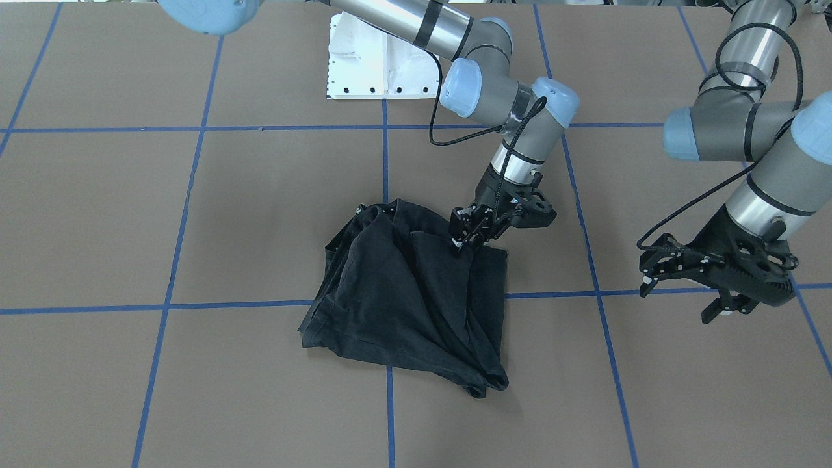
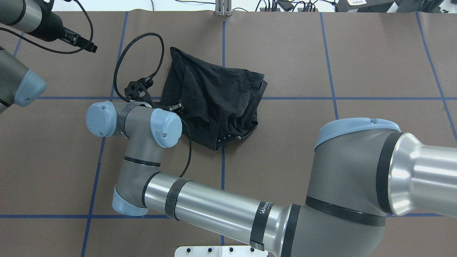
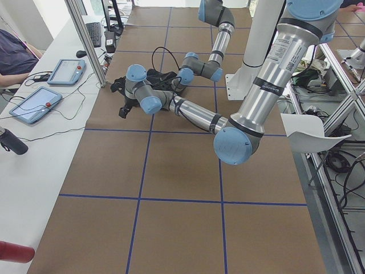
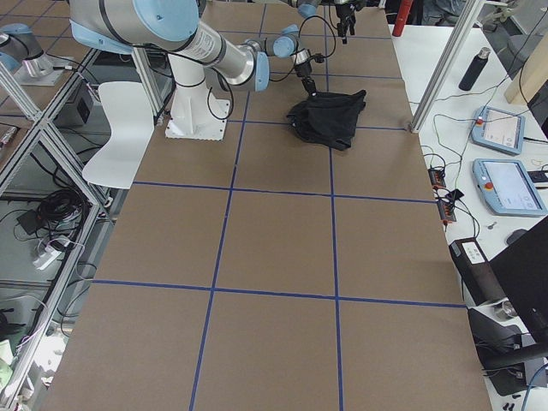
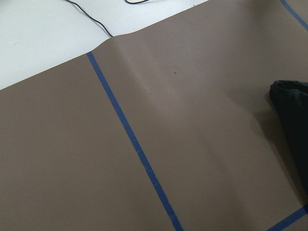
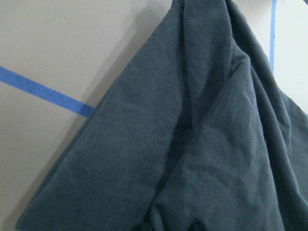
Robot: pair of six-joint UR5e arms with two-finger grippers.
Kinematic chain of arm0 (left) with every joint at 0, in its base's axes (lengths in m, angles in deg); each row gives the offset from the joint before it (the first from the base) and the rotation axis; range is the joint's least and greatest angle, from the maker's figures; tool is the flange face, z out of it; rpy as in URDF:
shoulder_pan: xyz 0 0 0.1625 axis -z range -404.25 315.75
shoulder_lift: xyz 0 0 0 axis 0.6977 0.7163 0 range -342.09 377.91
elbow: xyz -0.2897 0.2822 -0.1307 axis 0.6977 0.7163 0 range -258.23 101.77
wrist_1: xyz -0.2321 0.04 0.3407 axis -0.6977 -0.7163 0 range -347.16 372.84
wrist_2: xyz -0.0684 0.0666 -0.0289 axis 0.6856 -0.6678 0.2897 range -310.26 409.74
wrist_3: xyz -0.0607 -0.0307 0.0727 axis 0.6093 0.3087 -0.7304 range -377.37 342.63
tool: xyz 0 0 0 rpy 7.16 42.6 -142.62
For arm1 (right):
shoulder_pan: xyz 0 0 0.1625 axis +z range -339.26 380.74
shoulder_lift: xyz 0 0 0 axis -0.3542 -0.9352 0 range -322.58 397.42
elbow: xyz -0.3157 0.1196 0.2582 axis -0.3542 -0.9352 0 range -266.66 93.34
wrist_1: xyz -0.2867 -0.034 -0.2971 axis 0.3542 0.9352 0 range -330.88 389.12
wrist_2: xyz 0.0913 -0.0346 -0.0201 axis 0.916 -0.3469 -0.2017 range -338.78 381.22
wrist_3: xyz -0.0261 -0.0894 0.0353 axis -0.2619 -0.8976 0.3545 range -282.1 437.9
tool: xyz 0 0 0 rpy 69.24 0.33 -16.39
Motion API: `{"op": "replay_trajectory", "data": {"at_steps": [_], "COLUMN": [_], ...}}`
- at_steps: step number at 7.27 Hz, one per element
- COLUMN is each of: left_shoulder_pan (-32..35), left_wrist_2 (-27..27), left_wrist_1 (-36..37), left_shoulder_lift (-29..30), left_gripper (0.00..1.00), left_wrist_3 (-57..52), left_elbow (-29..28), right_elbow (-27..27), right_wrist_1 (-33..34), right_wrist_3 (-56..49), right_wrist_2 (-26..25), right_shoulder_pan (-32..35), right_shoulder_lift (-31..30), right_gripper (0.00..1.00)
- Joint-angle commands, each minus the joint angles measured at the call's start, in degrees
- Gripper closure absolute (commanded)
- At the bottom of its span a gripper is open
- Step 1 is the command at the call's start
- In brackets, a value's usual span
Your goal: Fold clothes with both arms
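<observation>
The black T-shirt (image 1: 409,292) lies crumpled in a rough heap at the table's middle, plain black side showing, no print visible. It also shows in the overhead view (image 2: 214,96). My right gripper (image 1: 467,239) reaches across and is closing on the shirt's edge, on the side nearer the robot's left, with the cloth pulled up to it. The right wrist view shows mostly draped black cloth (image 6: 192,144). My left gripper (image 1: 679,298) is open and empty, above the bare table well to the side of the shirt. A corner of the shirt (image 5: 293,110) shows in the left wrist view.
The brown table cover (image 1: 195,214) carries a grid of blue tape lines (image 1: 383,156). The white pedestal base (image 1: 377,62) stands at the robot's side. Tablets and cables (image 4: 505,128) lie on the white bench past the table's far edge.
</observation>
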Motion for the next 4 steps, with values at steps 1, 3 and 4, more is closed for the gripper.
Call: {"op": "replay_trajectory", "data": {"at_steps": [1,3,4], "left_shoulder_pan": [0.0,0.0,0.0], "left_wrist_2": [0.0,0.0,0.0], "left_wrist_1": [-0.01,-0.01,-0.01], "left_shoulder_lift": [-0.18,-0.18,-0.18], "left_gripper": [0.0,0.0,0.0], "left_wrist_3": [0.0,0.0,0.09], "left_elbow": [0.09,0.09,0.09], "right_elbow": [0.5,5.73,10.82], "right_wrist_1": [0.44,4.11,8.75], "right_wrist_3": [-0.85,-1.03,-3.29], "right_wrist_2": [0.02,0.54,0.98], "right_shoulder_pan": [0.83,2.05,2.76], "right_shoulder_lift": [-0.03,-0.29,-0.9], "right_gripper": [1.0,1.0,1.0]}}
